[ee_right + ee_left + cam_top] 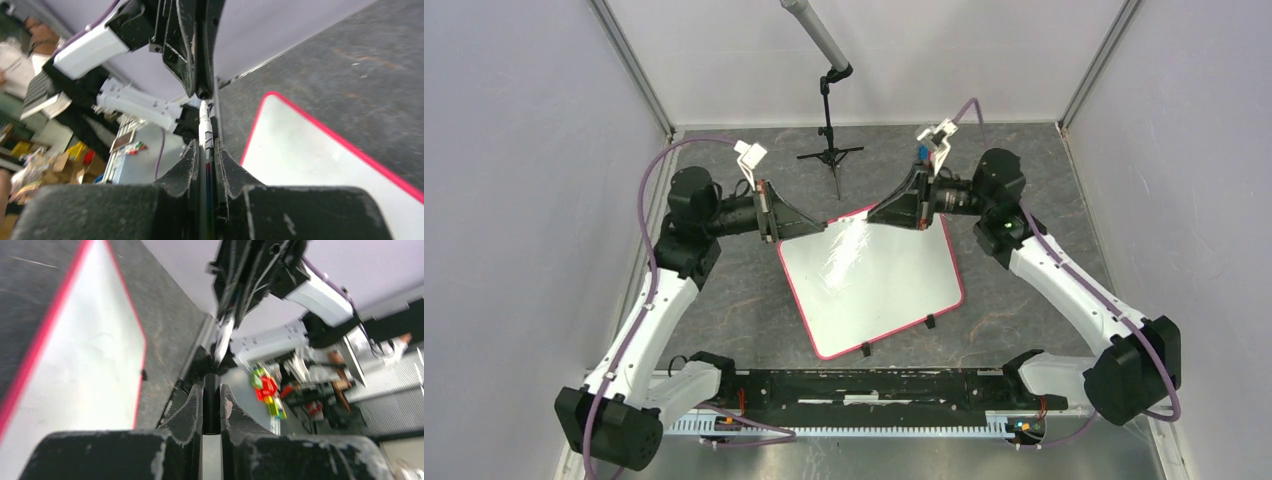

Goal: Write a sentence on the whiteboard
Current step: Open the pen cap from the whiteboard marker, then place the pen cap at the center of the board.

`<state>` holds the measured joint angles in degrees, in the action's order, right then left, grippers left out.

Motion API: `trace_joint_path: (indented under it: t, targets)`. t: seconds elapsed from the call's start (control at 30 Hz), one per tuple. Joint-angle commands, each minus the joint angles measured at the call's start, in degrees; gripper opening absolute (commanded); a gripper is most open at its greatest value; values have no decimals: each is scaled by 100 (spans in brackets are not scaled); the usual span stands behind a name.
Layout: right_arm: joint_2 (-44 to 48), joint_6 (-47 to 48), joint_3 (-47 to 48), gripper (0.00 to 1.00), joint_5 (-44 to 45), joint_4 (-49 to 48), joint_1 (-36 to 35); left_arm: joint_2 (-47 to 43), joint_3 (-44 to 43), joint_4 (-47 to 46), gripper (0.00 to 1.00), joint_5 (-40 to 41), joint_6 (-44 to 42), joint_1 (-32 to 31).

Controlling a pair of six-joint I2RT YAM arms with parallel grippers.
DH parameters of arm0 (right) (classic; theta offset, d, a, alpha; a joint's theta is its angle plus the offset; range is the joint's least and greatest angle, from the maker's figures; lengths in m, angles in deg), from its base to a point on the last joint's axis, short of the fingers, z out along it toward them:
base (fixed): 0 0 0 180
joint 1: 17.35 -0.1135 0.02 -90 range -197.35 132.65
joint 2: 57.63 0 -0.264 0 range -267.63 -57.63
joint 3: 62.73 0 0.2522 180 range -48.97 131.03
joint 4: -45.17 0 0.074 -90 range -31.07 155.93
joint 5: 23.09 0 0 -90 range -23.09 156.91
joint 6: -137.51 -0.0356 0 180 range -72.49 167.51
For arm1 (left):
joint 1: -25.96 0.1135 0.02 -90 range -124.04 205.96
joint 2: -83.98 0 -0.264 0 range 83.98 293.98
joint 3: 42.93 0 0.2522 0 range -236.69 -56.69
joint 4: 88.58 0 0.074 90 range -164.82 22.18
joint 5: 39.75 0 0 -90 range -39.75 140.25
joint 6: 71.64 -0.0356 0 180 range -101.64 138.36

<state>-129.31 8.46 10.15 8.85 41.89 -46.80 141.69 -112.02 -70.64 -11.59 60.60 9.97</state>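
Observation:
The whiteboard point(874, 285) lies tilted in the middle of the dark table, white with a pink-red rim; its face is blank and no sentence shows. It also shows in the left wrist view point(85, 365) and the right wrist view point(310, 150). Both grippers meet tip to tip above its far edge. My left gripper point(824, 225) point(211, 387) is shut on the black cap end point(211, 395) of a marker. My right gripper point(871, 213) point(205, 145) is shut on the white marker body point(205, 127), which runs straight across into the left gripper's fingers.
A small black tripod stand point(829, 155) with a grey pole point(816, 35) stands at the back centre. Black clips point(930, 322) sit on the board's near edge. A black rail point(864, 390) runs between the arm bases. Grey walls close in left, right and back.

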Motion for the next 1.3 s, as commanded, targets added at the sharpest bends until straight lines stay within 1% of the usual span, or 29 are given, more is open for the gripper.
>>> trace_joint_path:
  t: [0.0, 0.07, 0.1, 0.13, 0.17, 0.2, 0.23, 0.27, 0.3, 0.33, 0.37, 0.43, 0.5, 0.63, 0.7, 0.83, 0.9, 1.0, 1.1, 1.27]
  targets:
    - [255, -396, -5, 0, -295, -550, 662, -110, 225, -203, 2, -102, 83, 614]
    - [284, -602, -108, 0, -424, -800, 934, -137, 271, -268, 2, -227, 102, 870]
    - [300, -613, -123, 0, -475, -810, 1085, -145, 221, -135, 2, -285, -65, 996]
    - [316, -600, -136, 0, -530, -789, 1215, -123, 77, 309, 2, -310, -379, 1151]
    - [337, -583, -161, 0, -578, -770, 1362, -60, -137, 1040, 2, -263, -964, 1322]
    - [363, -520, -180, 0, -616, -702, 1478, 29, -478, 1808, 2, -74, -1739, 1447]
    - [393, -384, -171, 0, -641, -505, 1600, 182, -822, 2824, 2, 220, -2503, 1543]
    - [423, -152, -134, 0, -663, -278, 1702, 362, -1277, 3624, 2, 785, -3382, 1563]
    - [446, 223, -75, 0, -663, 85, 1765, 513, -1638, 4323, 2, 1323, -3970, 1566]
    - [469, 582, 23, 0, -636, 552, 1807, 675, -1876, 4837, 2, 2037, -4553, 1572]
    - [485, 1074, 167, 0, -609, 1001, 1831, 811, -2094, 5146, 2, 2769, -4975, 1572]
    - [497, 1897, 443, 0, -537, 1988, 1829, 1122, -2415, 5640, 2, 4058, -5547, 1585]
    - [489, 2515, 659, 0, -485, 2678, 1834, 1285, -2472, 5868, 3, 4975, -6036, 1590]
    - [410, 3640, 1023, 0, -238, 3846, 1833, 1580, -2251, 6107, 4, 5853, -6619, 1587]
    - [414, 4087, 1079, 0, -70, 4237, 1830, 1798, -2145, 6178, 5, 6120, -6770, 1797]
    - [559, 4624, 944, 0, 23, 4643, 1829, 2232, -1801, 6248, 8, 6166, -7020, 1971]
    - [639, 4860, 854, 0, 44, 4837, 1829, 2429, -1579, 6156, 10, 6384, -7091, 2007]
    - [776, 5151, 688, 0, 58, 5034, 1829, 2642, -1307, 6011, 12, 6475, -7152, 2060]
    - [872, 5183, 488, 0, 67, 4953, 1829, 2847, -1117, 5757, 14, 6689, -7158, 2062]
    - [835, 5154, 491, 0, 23, 4940, 1836, 3278, -1046, 5474, 14, 6819, -7120, 2064]
